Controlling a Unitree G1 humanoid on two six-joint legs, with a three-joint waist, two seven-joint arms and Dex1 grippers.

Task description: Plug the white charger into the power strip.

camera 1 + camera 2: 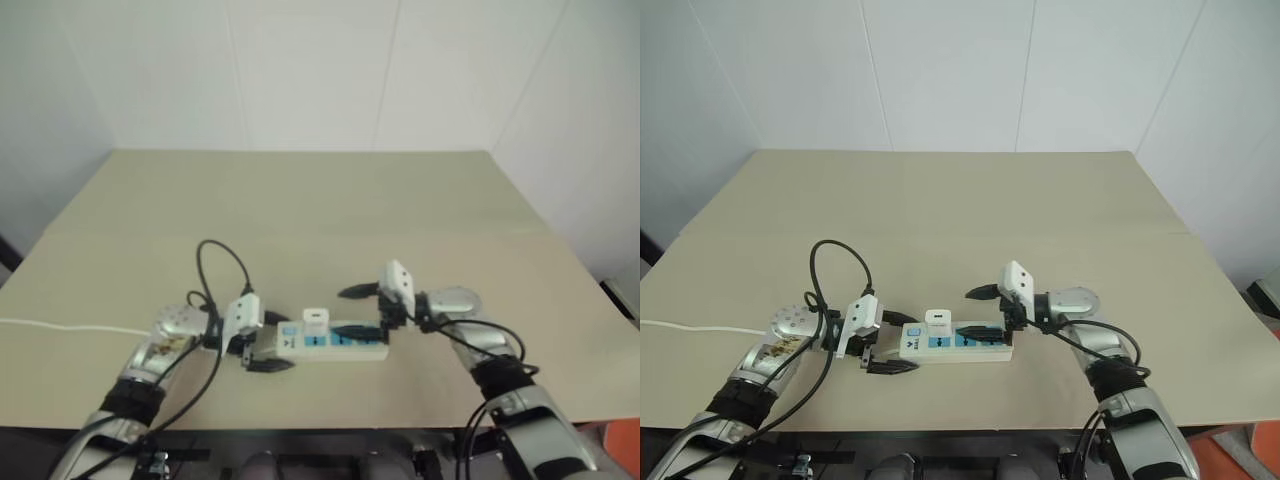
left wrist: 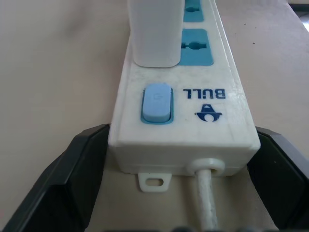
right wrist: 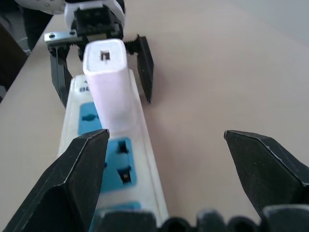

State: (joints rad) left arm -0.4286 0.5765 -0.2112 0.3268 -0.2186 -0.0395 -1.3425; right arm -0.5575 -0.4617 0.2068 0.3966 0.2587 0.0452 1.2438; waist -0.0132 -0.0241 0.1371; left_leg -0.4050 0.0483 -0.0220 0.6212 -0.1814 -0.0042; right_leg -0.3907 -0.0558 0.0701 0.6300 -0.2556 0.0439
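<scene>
Low in the frame, left gripper [image 1: 885, 358] spread wide around the switch end of the power strip [image 1: 958, 343] without clamping it, right gripper [image 1: 985, 310] equally spread at the opposite end, long axis running left to right between them, white charger [image 1: 938, 320] upright in the leftmost socket.

white charger [image 1: 938, 319] upright in power strip [image 1: 956, 343] | left gripper [image 1: 890, 345] fingers apart | right gripper [image 1: 980, 311] fingers apart

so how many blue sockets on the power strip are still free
2 free blue sockets show on the power strip: the middle one and one at the far end from the switch. The white charger stands in the socket nearest the switch.
</scene>
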